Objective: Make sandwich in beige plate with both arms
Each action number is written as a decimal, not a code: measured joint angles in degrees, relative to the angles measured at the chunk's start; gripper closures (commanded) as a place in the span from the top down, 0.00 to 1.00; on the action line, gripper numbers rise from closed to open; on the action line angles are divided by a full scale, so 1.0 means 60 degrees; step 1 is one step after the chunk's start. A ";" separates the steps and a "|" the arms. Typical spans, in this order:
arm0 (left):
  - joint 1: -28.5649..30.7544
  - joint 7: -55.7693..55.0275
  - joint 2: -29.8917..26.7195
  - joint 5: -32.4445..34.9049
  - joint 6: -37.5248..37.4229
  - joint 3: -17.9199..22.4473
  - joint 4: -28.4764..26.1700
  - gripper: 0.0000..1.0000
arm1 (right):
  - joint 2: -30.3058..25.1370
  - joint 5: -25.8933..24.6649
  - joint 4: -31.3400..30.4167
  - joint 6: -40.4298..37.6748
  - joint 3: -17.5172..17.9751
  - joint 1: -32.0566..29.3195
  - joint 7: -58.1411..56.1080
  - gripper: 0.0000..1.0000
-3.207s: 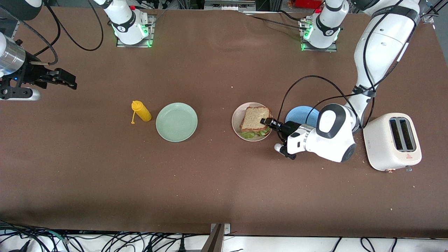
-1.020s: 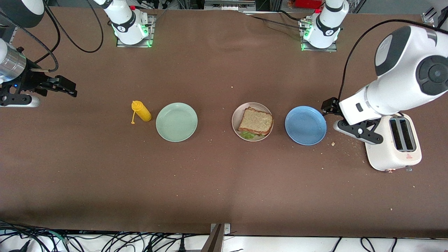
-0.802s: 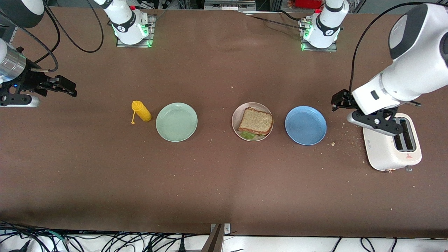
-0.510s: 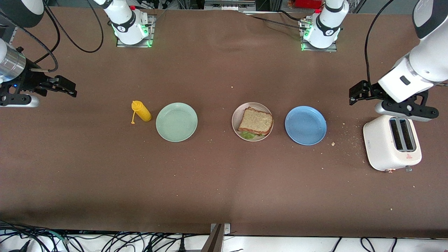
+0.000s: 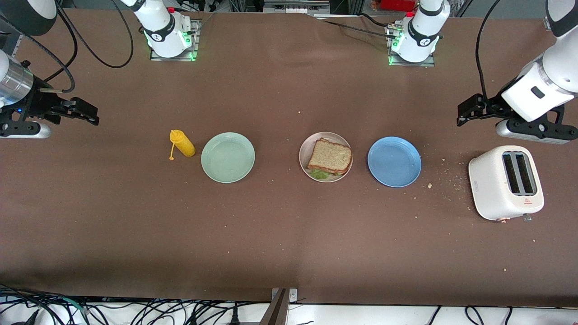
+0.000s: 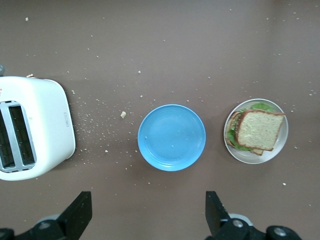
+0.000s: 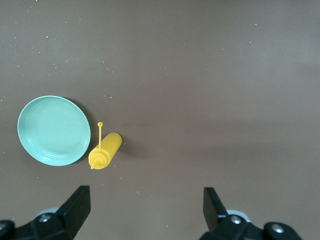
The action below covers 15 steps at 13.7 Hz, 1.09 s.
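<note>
The sandwich (image 5: 331, 156) lies on the beige plate (image 5: 303, 156) in the middle of the table: brown bread on top, green lettuce showing at its edge. The left wrist view also has the sandwich (image 6: 260, 131) and the beige plate (image 6: 280, 150). My left gripper (image 5: 467, 113) (image 6: 148, 210) hangs open and empty over bare table at the left arm's end, well away from the plate. My right gripper (image 5: 88, 112) (image 7: 146, 207) waits open and empty over the right arm's end of the table.
A blue plate (image 5: 394, 161) (image 6: 171, 137) sits beside the beige plate. A white toaster (image 5: 505, 183) (image 6: 30, 127) stands at the left arm's end, with crumbs (image 5: 445, 180) scattered beside it. Toward the right arm's end are a mint-green plate (image 5: 228, 157) (image 7: 54, 130) and a yellow bottle (image 5: 183, 143) (image 7: 106, 151) lying down.
The left arm has let go of the top slice, risen and swung away past the blue plate toward its end of the table. The right arm has stayed still.
</note>
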 measured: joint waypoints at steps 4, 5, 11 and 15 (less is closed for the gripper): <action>0.0052 -0.0042 -0.0134 -0.0149 -0.0071 0.0072 -0.0100 1.00 | 0.0000 0.0000 0.0000 0.0001 -0.0002 0.0000 0.0000 1.00; 0.0048 -0.0043 -0.0134 -0.0072 -0.0069 0.0071 -0.0122 1.00 | 0.0000 0.0000 0.0000 0.0001 -0.0004 0.0000 0.0000 1.00; 0.0069 -0.0061 -0.0307 0.0305 -0.0069 0.0316 -0.0156 1.00 | 0.0000 0.0000 0.0000 0.0001 -0.0010 -0.0001 0.0001 1.00; 0.0064 -0.0068 -0.0305 0.0305 -0.0126 0.0319 -0.0178 1.00 | 0.0000 0.0000 0.0000 0.0001 -0.0010 -0.0001 0.0003 1.00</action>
